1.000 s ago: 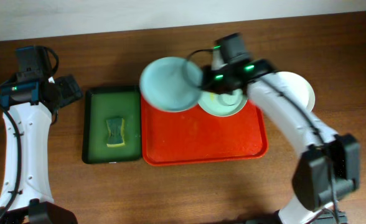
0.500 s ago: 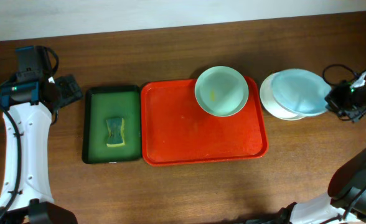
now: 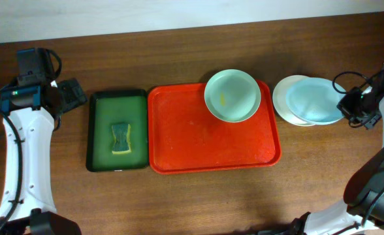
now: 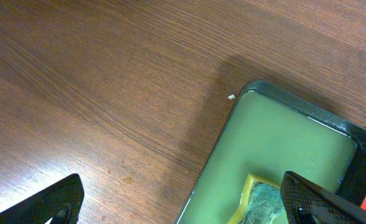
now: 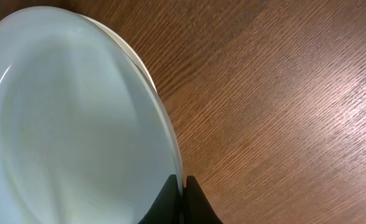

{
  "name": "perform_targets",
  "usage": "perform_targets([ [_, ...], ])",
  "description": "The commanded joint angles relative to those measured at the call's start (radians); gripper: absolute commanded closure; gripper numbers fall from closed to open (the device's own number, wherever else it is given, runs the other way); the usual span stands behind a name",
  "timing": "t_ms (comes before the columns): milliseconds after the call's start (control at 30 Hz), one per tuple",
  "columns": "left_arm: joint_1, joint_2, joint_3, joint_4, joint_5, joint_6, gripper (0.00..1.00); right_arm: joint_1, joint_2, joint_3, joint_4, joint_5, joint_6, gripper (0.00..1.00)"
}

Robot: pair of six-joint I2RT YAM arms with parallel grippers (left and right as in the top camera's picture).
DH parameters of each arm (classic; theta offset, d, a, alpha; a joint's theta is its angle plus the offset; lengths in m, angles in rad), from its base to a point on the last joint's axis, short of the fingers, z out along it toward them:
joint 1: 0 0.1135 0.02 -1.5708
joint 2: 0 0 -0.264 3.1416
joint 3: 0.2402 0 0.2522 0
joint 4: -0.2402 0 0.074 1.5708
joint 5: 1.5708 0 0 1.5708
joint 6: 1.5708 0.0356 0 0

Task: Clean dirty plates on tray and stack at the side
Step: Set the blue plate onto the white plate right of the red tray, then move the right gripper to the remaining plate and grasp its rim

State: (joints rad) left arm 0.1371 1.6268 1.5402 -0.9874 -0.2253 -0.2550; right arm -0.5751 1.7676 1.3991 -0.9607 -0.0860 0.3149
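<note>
The red tray lies mid-table with one mint-blue plate on its far right corner, a small yellow smear inside it. To the right of the tray a cream-white plate rests on the wood with a second mint-blue plate over it. My right gripper is shut on that plate's right rim. My left gripper stands open over the wood and the green tray's corner, holding nothing.
A dark green tray with a yellow-green sponge sits left of the red tray. Bare wooden table lies in front of both trays. A black cable loops by the right arm.
One second ago the right gripper held the mint-blue plate over the tray's far left; it has since carried it right and now holds it lower, over the cream-white plate. The left arm has stayed put.
</note>
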Motion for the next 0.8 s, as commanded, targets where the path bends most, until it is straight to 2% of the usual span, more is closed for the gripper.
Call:
perform_targets([
  [0,0.003,-0.008,0.007,-0.002,-0.007,-0.014,0.01,0.006,0.036,-0.009,0.010,0.012,0.015,0.96],
  [167,0.003,-0.008,0.007,-0.002,-0.007,-0.014,0.01,0.031,0.086,-0.009,0.025,0.009,0.015,0.95],
  [200,0.003,-0.008,0.007,-0.002,-0.007,-0.014,0.01,0.037,0.089,-0.009,0.031,0.009,0.015,0.90],
  [233,0.003,-0.008,0.007,-0.002,-0.007,-0.014,0.01,0.041,0.090,-0.009,0.035,0.009,0.015,0.67],
  [300,0.003,-0.008,0.007,-0.002,-0.007,-0.014,0.01,0.048,0.090,-0.009,0.038,0.009,0.014,0.46],
  [400,0.003,-0.008,0.007,-0.002,-0.007,-0.014,0.01,0.050,0.090,-0.009,0.030,0.008,0.014,0.28],
  [500,0.003,-0.008,0.007,-0.002,-0.007,-0.014,0.01,0.068,0.090,-0.009,0.023,0.006,0.009,0.26],
  [633,0.003,-0.008,0.007,-0.002,-0.007,-0.014,0.01,0.154,0.090,-0.009,0.044,-0.143,-0.163,0.38],
  [733,0.003,-0.008,0.007,-0.002,-0.007,-0.014,0.01,0.265,0.090,-0.009,0.077,-0.142,-0.181,0.50],
  [767,0.003,-0.008,0.007,-0.002,-0.007,-0.014,0.01,0.313,0.090,-0.009,0.094,-0.142,-0.181,0.50],
])
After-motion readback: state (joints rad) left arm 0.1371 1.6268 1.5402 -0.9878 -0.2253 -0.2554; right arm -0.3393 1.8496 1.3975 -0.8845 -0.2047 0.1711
